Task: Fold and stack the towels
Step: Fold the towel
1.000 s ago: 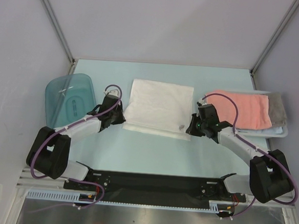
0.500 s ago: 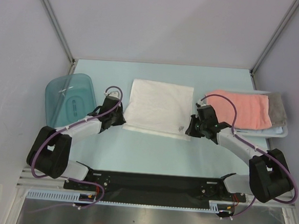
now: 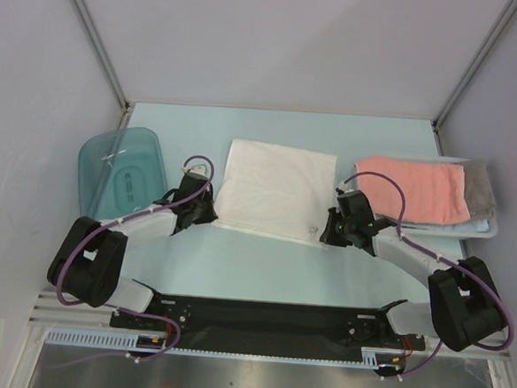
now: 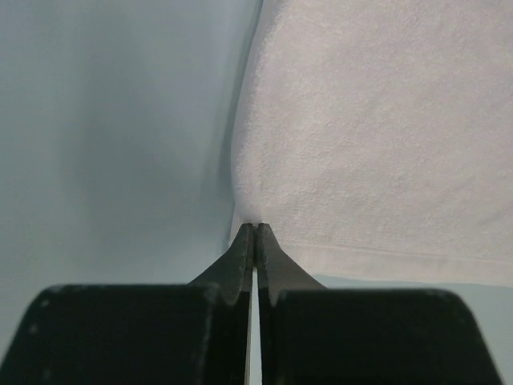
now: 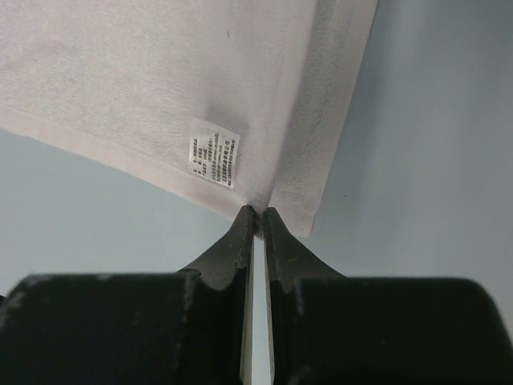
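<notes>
Nearest to me, both claws sat low at the near edge of the white towel [image 3: 275, 188], which lay folded double in the middle of the worktop [image 3: 263, 261]. The left claw [image 3: 209, 217] was pinched shut on the towel's near left corner. The right claw [image 3: 325, 233] was shut on its near right corner, just beside a small printed label [image 5: 214, 152].

I judged the towel to be light, soft and limp. Lifted by only two corners it would probably sag in the middle, and the terry would likely drag on the worktop rather than slide. The corners looked the right place to hold it, both carried together so the edge between them stayed straight. With so little cloth in each pinch, a sharp tug might pull it free.

The wrist cameras showed what the overhead one could not: the cloth puckering into the closed tips, the hem band along the near edge, and the print on the label. From overhead the wrists hid those tips. Only that view gave the towel's whole outline and its neighbours. Just right of the white towel, a folded salmon-pink towel [image 3: 418, 189] lay on a grey towel [image 3: 483, 187]. Well to the white towel's left sat a translucent blue tub [image 3: 118, 171].
</notes>
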Available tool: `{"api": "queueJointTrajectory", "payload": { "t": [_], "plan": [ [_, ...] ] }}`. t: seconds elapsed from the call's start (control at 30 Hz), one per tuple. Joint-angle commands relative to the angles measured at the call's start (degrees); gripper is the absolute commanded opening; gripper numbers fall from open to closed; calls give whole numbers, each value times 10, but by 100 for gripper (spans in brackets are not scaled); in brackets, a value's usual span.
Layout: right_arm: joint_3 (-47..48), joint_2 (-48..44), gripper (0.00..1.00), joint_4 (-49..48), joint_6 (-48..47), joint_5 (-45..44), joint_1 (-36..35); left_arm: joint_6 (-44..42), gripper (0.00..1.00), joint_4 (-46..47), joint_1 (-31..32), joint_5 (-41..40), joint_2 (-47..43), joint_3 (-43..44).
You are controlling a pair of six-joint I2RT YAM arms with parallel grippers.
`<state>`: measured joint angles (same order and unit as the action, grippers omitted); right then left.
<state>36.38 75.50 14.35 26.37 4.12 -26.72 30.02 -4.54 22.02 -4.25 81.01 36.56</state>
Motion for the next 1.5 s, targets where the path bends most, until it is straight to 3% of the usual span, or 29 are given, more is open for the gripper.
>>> {"api": "queueJointTrajectory", "payload": {
  "t": [0.0, 0.17, 0.3, 0.37, 0.53, 0.7, 0.83, 1.03, 1.27, 1.47],
  "plan": [
    [-12, 4, 0, -11, 5, -10, -8, 10, 1, 21, 7, 6, 3, -16],
    [-30, -3, 1, -9, 10, -10, -14, 16, 3, 29, 9, 8, -4, -39],
    [-39, -14, 14, 0, 13, -22, -17, 23, 14, 32, 9, 14, -9, -53],
    [-39, -21, 26, 5, 13, -21, -17, 26, 20, 33, 9, 17, -13, -60],
    [-33, -54, 45, 35, 12, -33, -17, 36, 25, 18, 9, 21, -48, -72],
    [16, -66, 56, 42, 16, -70, -4, 23, 34, -40, 9, -5, -136, -33],
    [113, 4, 60, 38, 5, -107, 3, 7, 43, -88, 9, -32, -148, 42],
    [293, 171, 61, 20, -11, -140, 23, -22, 50, -51, 8, -43, -36, 186],
    [433, 327, 59, 36, -3, -139, 51, -51, 44, 10, 7, 32, 169, 310],
    [505, 423, 59, 67, -23, -146, 72, -5, 43, -22, 7, 4, 240, 317]
  ]
}}
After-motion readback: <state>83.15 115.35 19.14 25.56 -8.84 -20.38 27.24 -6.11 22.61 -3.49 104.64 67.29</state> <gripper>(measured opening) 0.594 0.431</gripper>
